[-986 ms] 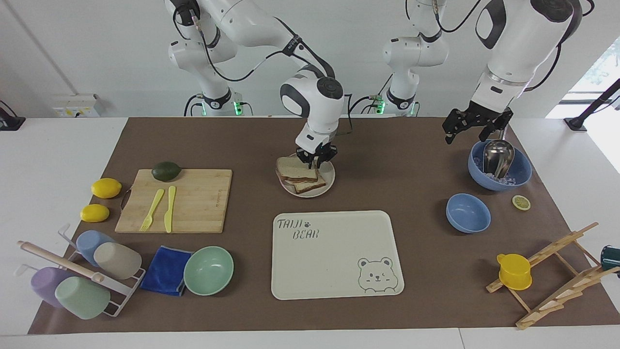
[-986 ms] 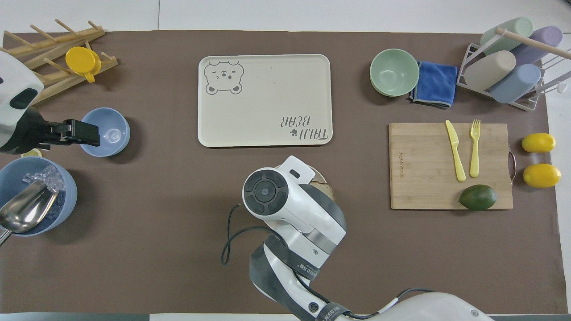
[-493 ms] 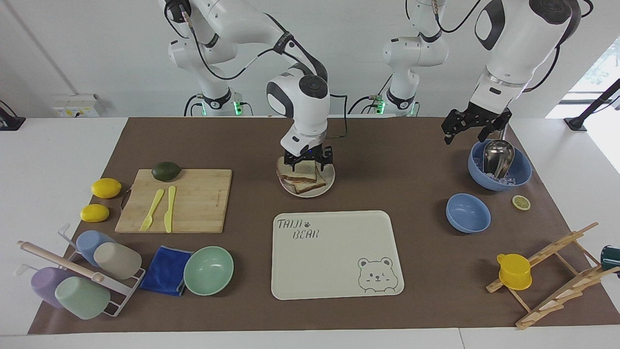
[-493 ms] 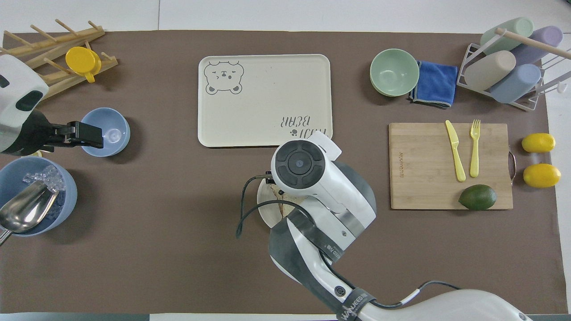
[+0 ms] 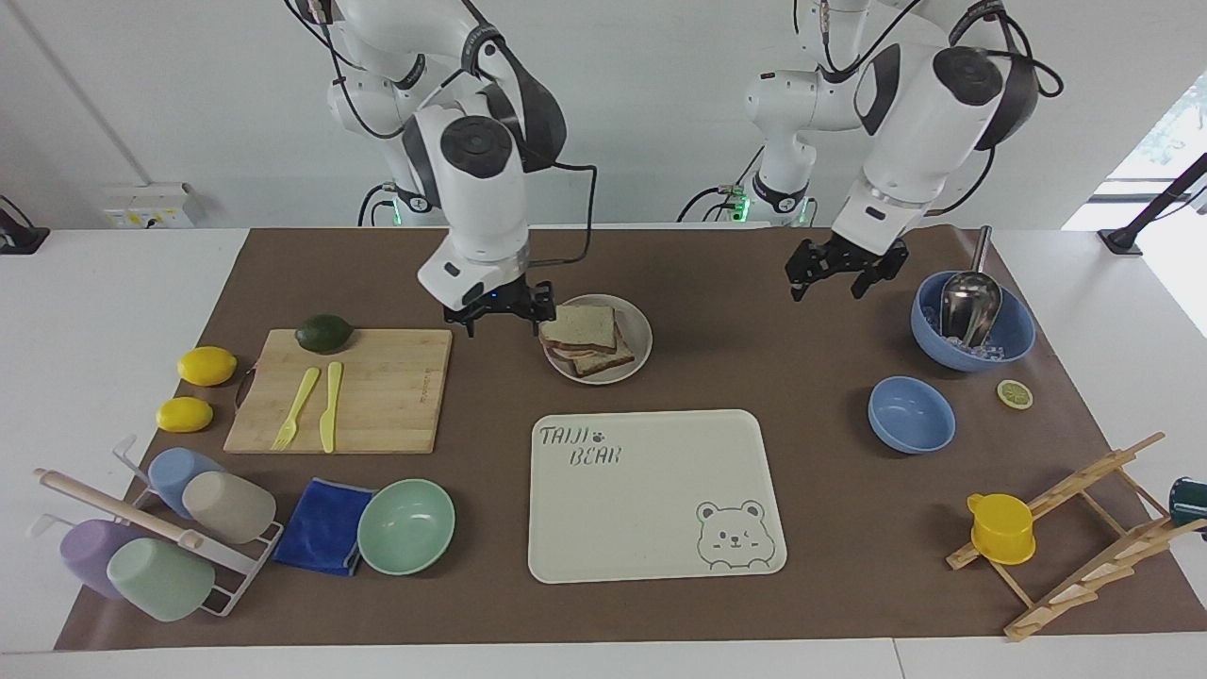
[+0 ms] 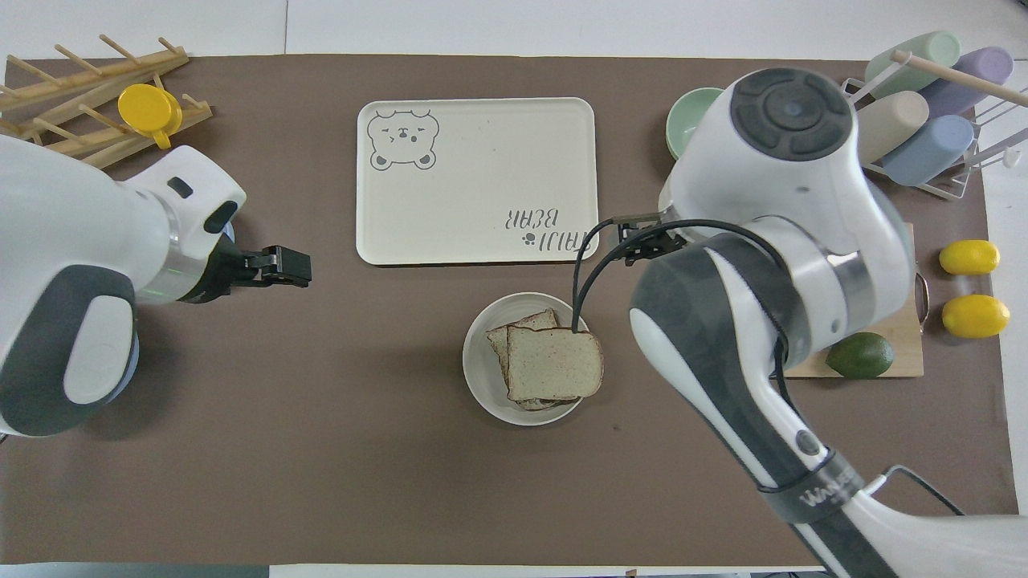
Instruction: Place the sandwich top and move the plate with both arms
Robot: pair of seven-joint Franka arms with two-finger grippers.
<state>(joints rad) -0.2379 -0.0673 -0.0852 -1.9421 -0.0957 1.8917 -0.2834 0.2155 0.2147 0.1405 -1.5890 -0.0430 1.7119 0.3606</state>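
The sandwich top [image 5: 589, 325] [image 6: 554, 363], a speckled slice with a brown crust, lies on a stack of bread on the small round plate [image 5: 641, 332] [image 6: 480, 377]. My right gripper [image 5: 500, 306] [image 6: 642, 241] hangs open and empty just beside the plate, over the mat by the cutting board's corner. My left gripper [image 5: 842, 266] [image 6: 281, 266] is open too. It is up over the bare mat between the plate and the blue bowl that holds the scoop. Neither gripper touches the plate.
The cream bear tray [image 5: 651, 490] lies farther from the robots than the plate. A cutting board [image 5: 377, 387] with avocado, knife and fork is toward the right arm's end. A blue ice bowl with a metal scoop [image 5: 971, 325] and a small blue bowl [image 5: 910, 413] are toward the left arm's end.
My right gripper opened, left the top slice on the stack and swung up toward the cutting board. My left arm moved from near the small blue bowl toward the plate.
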